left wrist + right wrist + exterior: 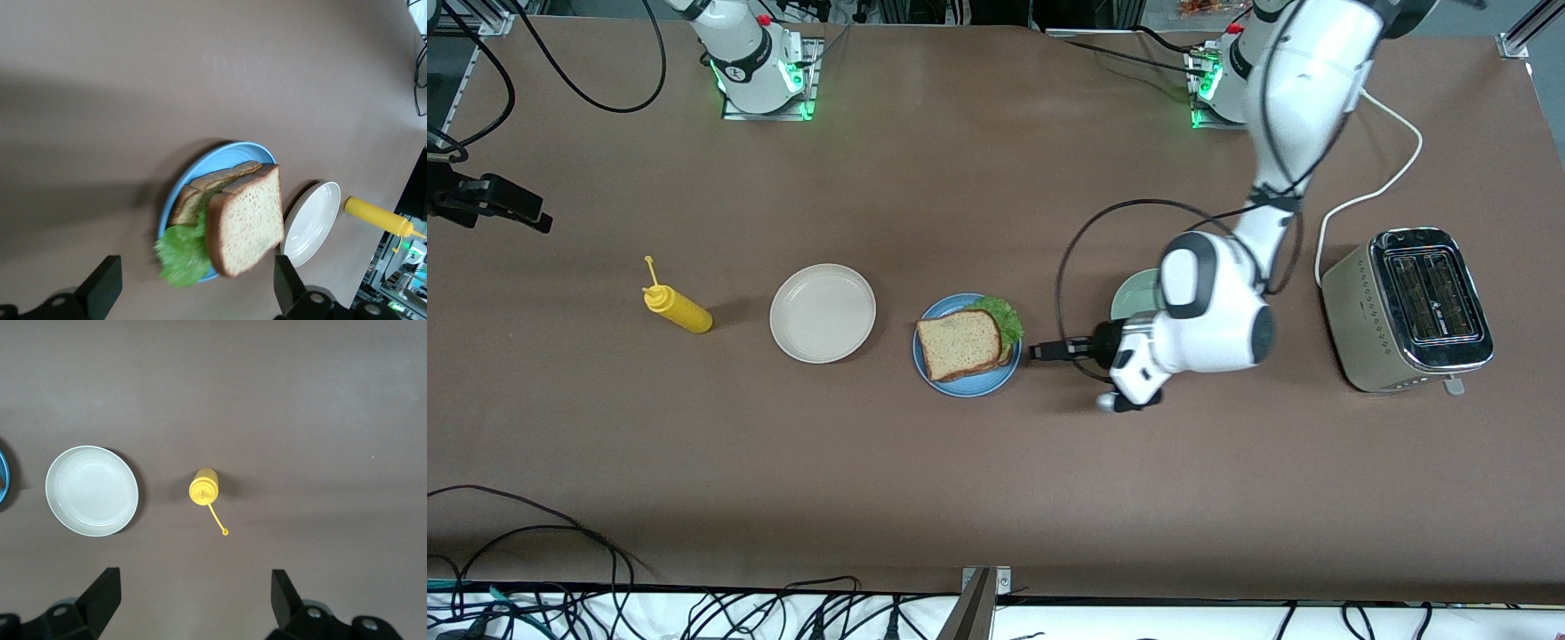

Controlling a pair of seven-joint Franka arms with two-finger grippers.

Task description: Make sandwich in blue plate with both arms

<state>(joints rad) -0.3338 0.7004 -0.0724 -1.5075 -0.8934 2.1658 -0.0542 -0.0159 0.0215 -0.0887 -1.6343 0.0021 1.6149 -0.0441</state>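
Looks like the last step, with the building done. In the middle of the front view: sandwich (960,345) on the blue plate (969,384), top bread over the green lettuce (1003,318), bottom bread peeking out under it. Just beside the plate, low over the tabletop (996,498): left gripper (1049,351), wide open, holding nothing. High over the table, at the left edge of the front view: right gripper (193,607), open too, empty, waiting. Next, probably: lift the left arm up and away, slowly, without bumping the plate or the bread.
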